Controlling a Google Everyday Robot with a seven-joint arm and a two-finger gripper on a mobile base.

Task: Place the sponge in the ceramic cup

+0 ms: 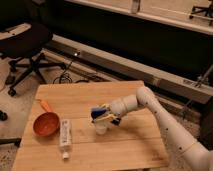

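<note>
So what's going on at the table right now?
The robot's single arm reaches in from the right. Its claw grips the blue sponge just above the white ceramic cup, near the middle of the wooden table. The sponge is not yet dropped in. An orange bowl and a white tube lie off to the left.
</note>
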